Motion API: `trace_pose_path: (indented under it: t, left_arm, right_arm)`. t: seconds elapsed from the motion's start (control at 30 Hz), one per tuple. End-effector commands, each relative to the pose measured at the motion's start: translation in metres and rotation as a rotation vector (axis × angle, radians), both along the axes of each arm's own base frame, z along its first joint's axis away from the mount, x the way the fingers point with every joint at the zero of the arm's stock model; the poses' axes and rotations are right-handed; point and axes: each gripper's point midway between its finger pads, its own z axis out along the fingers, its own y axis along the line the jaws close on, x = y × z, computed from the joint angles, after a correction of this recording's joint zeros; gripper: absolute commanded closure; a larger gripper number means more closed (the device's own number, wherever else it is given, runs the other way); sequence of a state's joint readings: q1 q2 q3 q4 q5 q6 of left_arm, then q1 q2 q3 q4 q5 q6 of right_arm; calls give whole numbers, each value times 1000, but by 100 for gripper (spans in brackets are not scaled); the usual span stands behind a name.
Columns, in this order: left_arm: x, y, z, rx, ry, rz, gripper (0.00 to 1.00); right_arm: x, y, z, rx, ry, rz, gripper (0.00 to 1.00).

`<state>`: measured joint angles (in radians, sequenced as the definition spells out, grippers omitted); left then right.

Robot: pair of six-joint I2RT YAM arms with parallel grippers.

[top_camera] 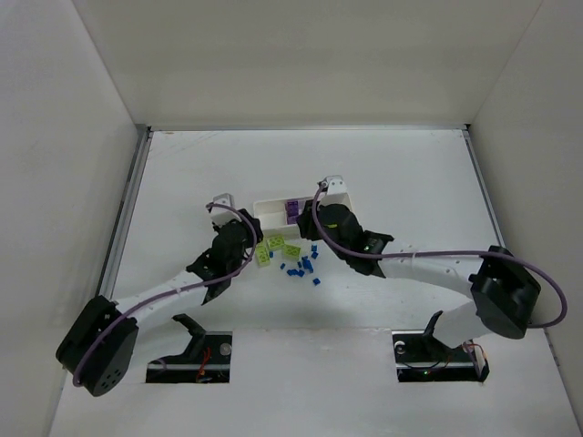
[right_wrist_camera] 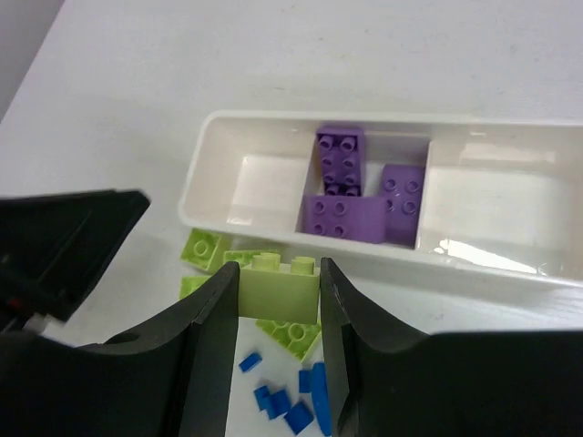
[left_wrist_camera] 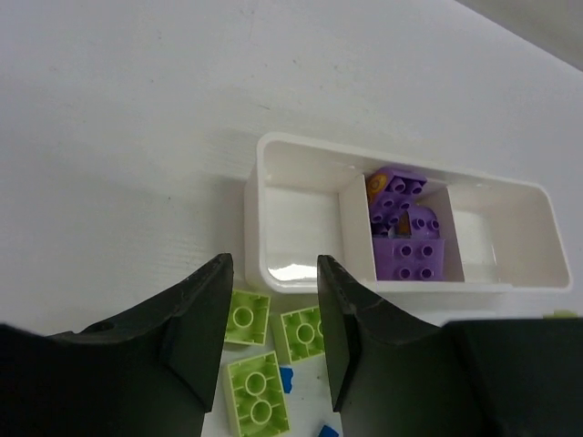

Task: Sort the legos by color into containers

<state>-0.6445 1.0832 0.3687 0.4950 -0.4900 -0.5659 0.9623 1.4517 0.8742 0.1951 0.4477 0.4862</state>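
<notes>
Purple blocks [right_wrist_camera: 351,196] — several, jumbled together in the middle compartment of the white tray [right_wrist_camera: 214,127].

Lime-green bricks [left_wrist_camera: 248,319] lie studs-up on the tabletop [top_camera: 410,182], just beside the tray's near long wall. Blue pieces [right_wrist_camera: 296,401] sit in a loose scatter on the arms' side of the greens; some touch each other, and a few edge in among the green ones.

Right claw [right_wrist_camera: 278,269] is pinching one lime-green brick: the held brick [right_wrist_camera: 273,296] is tipped studs-forward with an end face against each finger. It hangs above the loose greens, short of the tray wall.

Left claw [left_wrist_camera: 273,264] is spread, with nothing between the fingers. It is poised over the loose greens, tips pointing at the tray's end compartment.

In the top view both claws converge on the pile from either side, with the tray just beyond them.
</notes>
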Motion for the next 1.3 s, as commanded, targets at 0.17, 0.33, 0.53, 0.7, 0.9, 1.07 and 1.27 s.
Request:
trace_pose_path:
  t: [0.17, 0.33, 0.53, 0.7, 0.9, 1.07, 1.27]
  left_arm:
    - [-45, 0, -4, 101, 23, -20, 64]
    - [-63, -1, -11, 156, 54, -36, 65]
    - [-69, -9, -34, 200, 122, -50, 62]
    - [-69, -23, -43, 212, 149, -70, 58]
    - [-69, -33, -52, 253, 174, -81, 54]
    - [-63, -36, -60, 273, 185, -70, 53]
    - [-54, -39, -69, 296, 195, -56, 54]
  right_arm:
    - [35, 23, 17, 17, -67, 25, 71]
    - [60, -29, -2, -59, -69, -135, 71]
    - [86, -87, -25, -100, -35, -285, 71]
    - [87, -92, -29, -114, -25, -293, 52]
    - [73, -96, 6, -77, -82, -267, 33]
    - [54, -90, 7, -84, -67, -205, 34]
    - [41, -87, 1, -118, -63, -153, 35]
